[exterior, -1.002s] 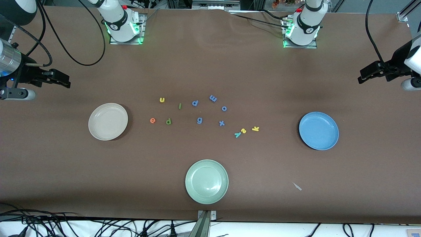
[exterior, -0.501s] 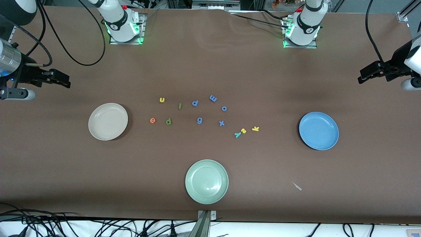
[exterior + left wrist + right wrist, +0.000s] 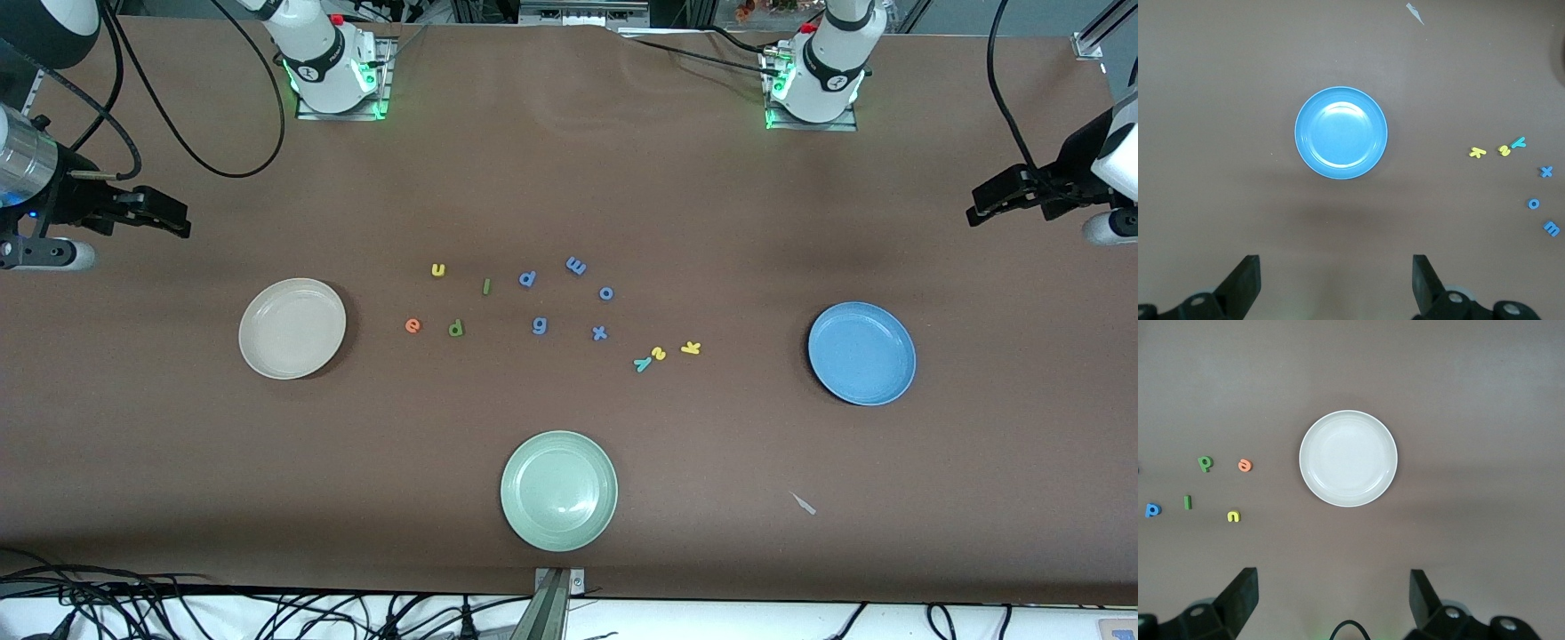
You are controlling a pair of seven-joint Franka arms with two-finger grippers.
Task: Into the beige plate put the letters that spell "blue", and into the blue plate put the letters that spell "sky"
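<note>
Nothing on the table is moving between the earlier pictures and this one; both arms are staying parked and every letter is lying where it was.

I am watching the left gripper (image 3: 1335,283) hanging in the air at the left arm's end of the table, its two fingers spread wide with nothing between them and touching nothing. Below it and a little toward the front camera is sitting the blue plate (image 3: 861,353), bare. Well away from this gripper, toward the table's middle, the "sky" letters are lying close together: yellow k (image 3: 691,348), yellow s (image 3: 658,354) and teal y (image 3: 642,363).

I am seeing the right gripper (image 3: 1333,600) waiting likewise in the air at the right arm's end, fingers also spread wide, holding and touching nothing. Below it and slightly toward the front camera is sitting the beige plate (image 3: 292,328), bare. Toward the middle from there, the "blue" letters are lying apart from each other: orange e (image 3: 412,325), dark green b (image 3: 456,328), light green l (image 3: 486,286) and yellow u (image 3: 437,269).

Five blue letters (image 3: 539,325) are lying between the two groups, and a pale green plate (image 3: 558,491) is sitting near the front camera's edge.
</note>
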